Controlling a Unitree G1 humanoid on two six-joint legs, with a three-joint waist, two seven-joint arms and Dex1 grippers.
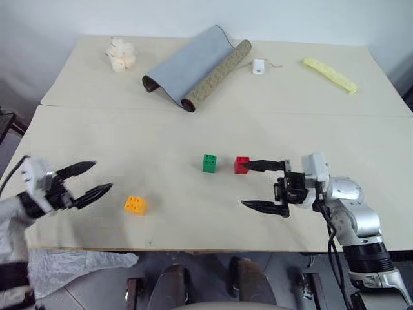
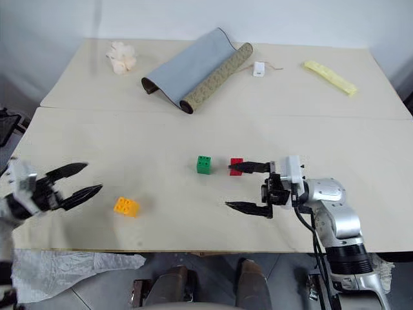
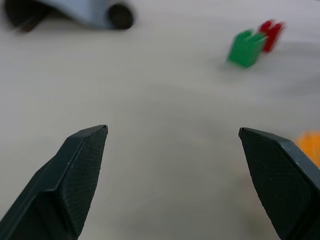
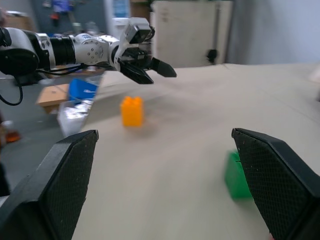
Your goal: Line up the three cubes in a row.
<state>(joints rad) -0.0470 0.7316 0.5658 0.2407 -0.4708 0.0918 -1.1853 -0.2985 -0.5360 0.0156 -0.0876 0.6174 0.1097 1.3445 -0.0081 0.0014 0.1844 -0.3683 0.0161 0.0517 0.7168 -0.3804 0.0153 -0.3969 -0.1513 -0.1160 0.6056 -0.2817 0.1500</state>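
From the head camera, the green cube (image 1: 209,163) and the red cube (image 1: 241,165) sit near each other mid-worktop (image 1: 193,129), a small gap between them, while the orange-yellow cube (image 1: 135,205) lies well apart, nearer the front edge on the left. The right gripper (image 1: 263,185) has its fingers spread wide and empty, the upper fingertip just beside the red cube. The left gripper (image 1: 95,179) hovers at the left edge, fingers apart, holding nothing. At the back lie a half-rolled grey mat (image 1: 193,68), a white crumpled wad (image 1: 120,54), a small white block with a cord (image 1: 259,66) and a pale-yellow strip (image 1: 330,74). The left wrist view looks between wide-open fingers (image 3: 75,185) toward the green and red cubes, with the orange-yellow one beside one finger. The right wrist view shows its open fingers (image 4: 60,185), the green cube near one, and the orange-yellow cube beyond, close to the left gripper.
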